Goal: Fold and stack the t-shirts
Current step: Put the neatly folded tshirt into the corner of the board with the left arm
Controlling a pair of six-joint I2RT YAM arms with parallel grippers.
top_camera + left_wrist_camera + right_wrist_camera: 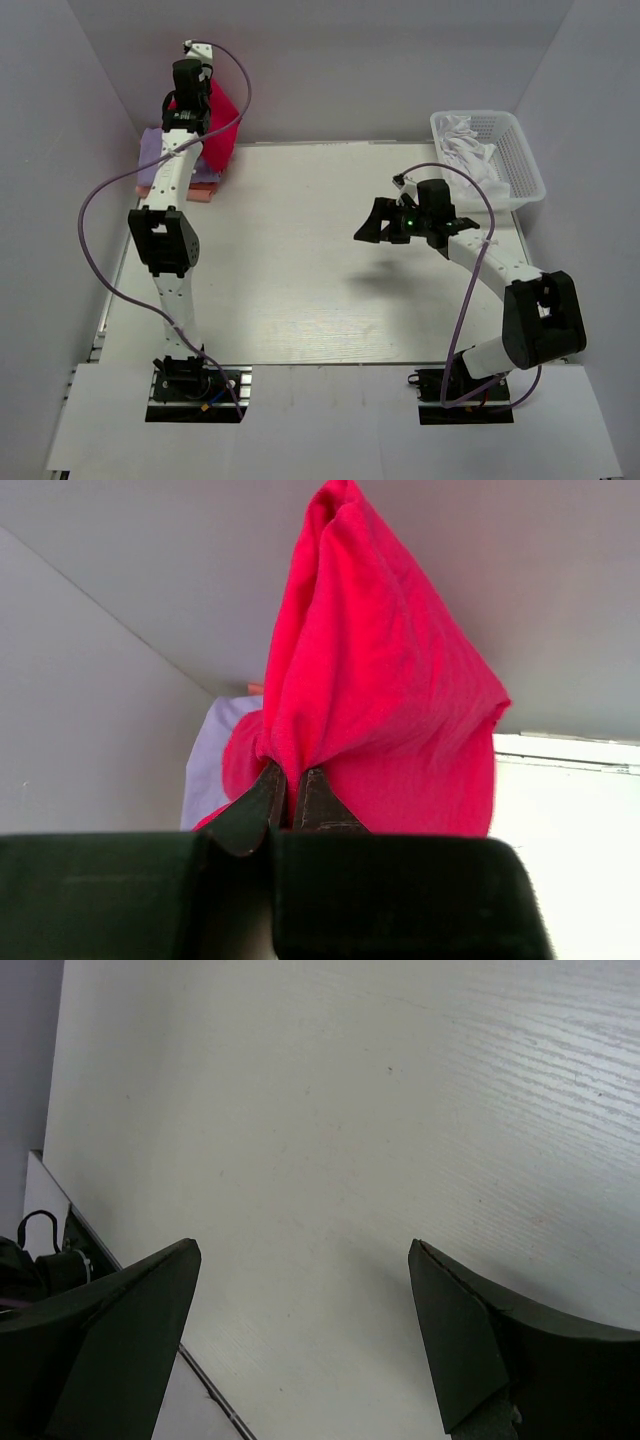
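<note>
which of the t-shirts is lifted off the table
The bright red cotton t-shirt, pinched and raised by the left tool; the lavender shirt and salmon-pink shirt lie flat beneath it.

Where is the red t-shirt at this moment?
In the top view the red t-shirt hangs at the far left corner of the table, pinched in the left gripper, above the lavender shirt and salmon-pink shirt.

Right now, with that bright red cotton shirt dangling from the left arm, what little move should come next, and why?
Probably lower the left pincer so the bright red cotton t-shirt settles on the soft lavender t-shirt below, then release. The pincer is shut on a bunched fold and the shirt hangs right above it; the right pincer stands open, well away.
</note>
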